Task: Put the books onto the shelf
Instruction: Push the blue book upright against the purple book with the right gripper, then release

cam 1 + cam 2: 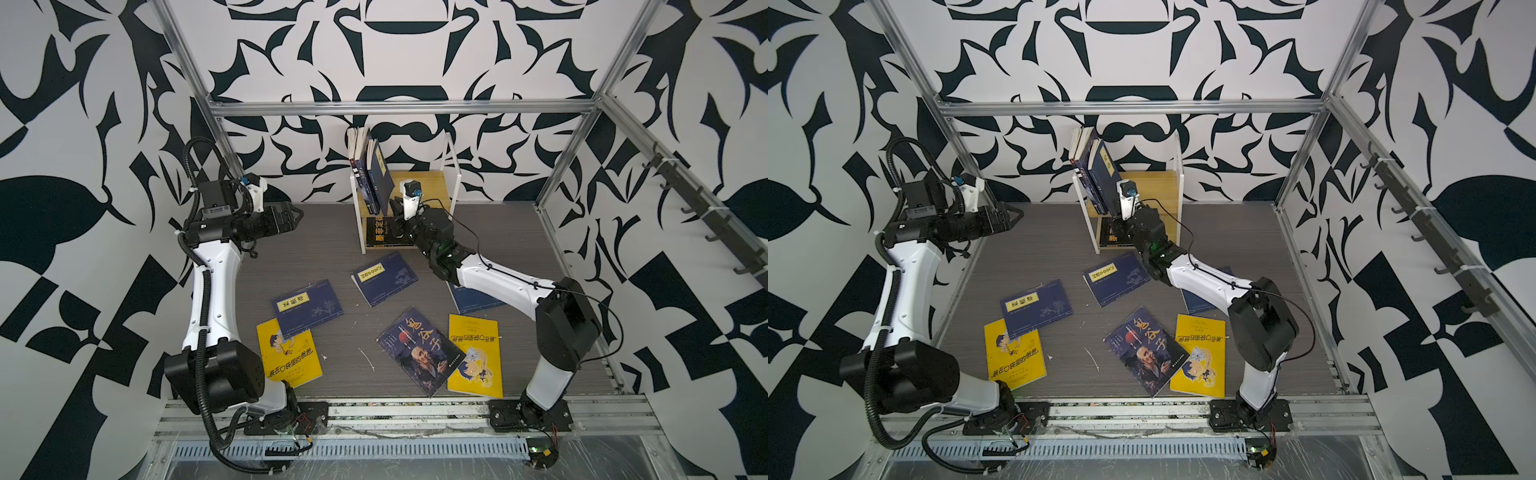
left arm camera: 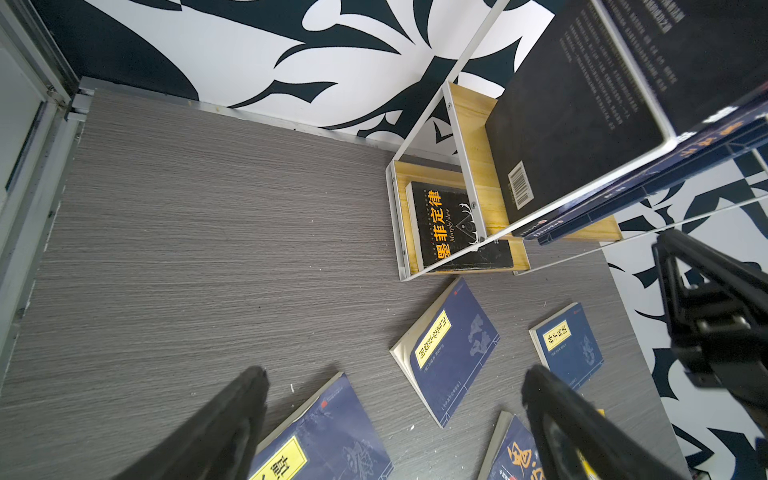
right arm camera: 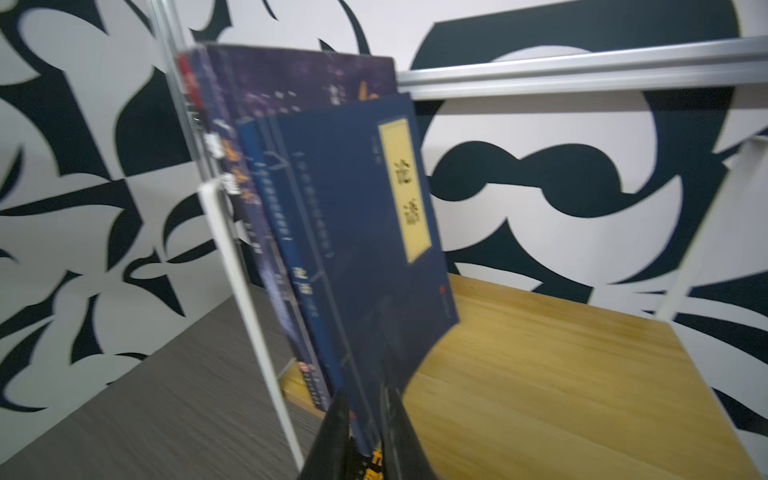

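A navy book (image 1: 473, 301) lies mostly hidden beneath the right arm (image 1: 498, 277) in both top views. Blur smears the right wrist view, leaving the spines of the standing books (image 3: 291, 232) unreadable and the right gripper (image 3: 365, 436)'s hold on the front cover unclear. The portrait book (image 2: 509, 457) is cut off at the left wrist view's edge.
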Robot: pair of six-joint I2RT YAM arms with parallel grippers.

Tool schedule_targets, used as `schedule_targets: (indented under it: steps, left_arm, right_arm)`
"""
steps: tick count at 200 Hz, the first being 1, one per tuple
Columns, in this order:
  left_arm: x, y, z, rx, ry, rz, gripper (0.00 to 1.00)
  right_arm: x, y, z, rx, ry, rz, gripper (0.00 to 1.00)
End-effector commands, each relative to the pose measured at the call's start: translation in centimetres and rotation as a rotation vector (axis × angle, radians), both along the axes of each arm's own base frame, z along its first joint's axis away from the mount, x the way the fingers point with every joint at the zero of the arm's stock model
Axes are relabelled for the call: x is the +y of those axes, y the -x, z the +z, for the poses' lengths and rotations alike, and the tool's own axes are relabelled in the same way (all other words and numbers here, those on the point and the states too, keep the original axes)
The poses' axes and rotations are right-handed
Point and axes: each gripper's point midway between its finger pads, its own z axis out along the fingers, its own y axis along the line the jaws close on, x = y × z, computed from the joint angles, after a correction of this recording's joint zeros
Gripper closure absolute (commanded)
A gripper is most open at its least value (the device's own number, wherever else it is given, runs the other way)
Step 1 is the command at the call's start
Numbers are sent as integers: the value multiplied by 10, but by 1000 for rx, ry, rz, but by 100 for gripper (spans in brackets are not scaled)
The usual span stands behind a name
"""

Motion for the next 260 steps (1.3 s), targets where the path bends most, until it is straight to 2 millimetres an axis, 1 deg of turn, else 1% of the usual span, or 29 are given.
schedule_targets:
  steps: [1,17,22,25,30,47,62,72,86,97,120,163,166,171,206,219,236,260]
  left_arm:
    - [-2,2,2,-10,10,-10,0]
    - [-3,3,4,-13,9,-11,0]
    - [-3,3,4,-14,9,-12,0]
    - [-2,3,4,-13,9,-11,0]
    - [-2,3,4,-13,8,-11,0]
    - [-2,3,3,-15,3,-10,0]
    - [-1,3,3,-14,0,-6,0]
    - [-1,3,2,-12,0,-8,0]
    - [-1,3,2,-11,0,-8,0]
    - [-1,2,2,-13,-1,-7,0]
    - [-1,2,2,-10,1,-8,0]
    - [-1,1,0,-7,1,-9,0]
    - [-1,1,1,-9,0,-7,0]
    - [0,0,0,-7,0,-7,0]
    - [0,0,0,-7,0,-6,0]
    - [0,0,-1,-4,-2,-5,0]
    - [1,0,-4,1,-4,-5,0]
    - [0,0,-9,9,6,-5,0]
  right_arm:
    - [-19,-20,8,21,-40,-85,92]
    - [-20,-37,1,49,-42,-110,100]
    - [-20,-42,0,54,-43,-114,100]
    - [-19,-45,-4,64,-38,-115,100]
    - [-18,-49,-4,65,-42,-118,100]
    - [-16,-65,-12,83,-53,-130,100]
    - [-10,-78,-18,98,-59,-119,100]
    - [-6,-85,-18,103,-64,-113,100]
    - [3,-93,-24,118,-64,-99,100]
    - [5,-98,-27,127,-75,-101,100]
    - [15,-105,-29,137,-93,-95,100]
    - [24,-119,-39,152,-92,-97,100]
    - [25,-120,-39,151,-94,-97,100]
    - [31,-118,-39,155,-97,-62,100]
    - [38,-123,-40,155,-100,-43,100]
    - [38,-122,-37,148,-104,-40,100]
    - [33,-120,-33,135,-94,-50,100]
    - [21,-112,-17,105,-81,-65,100]
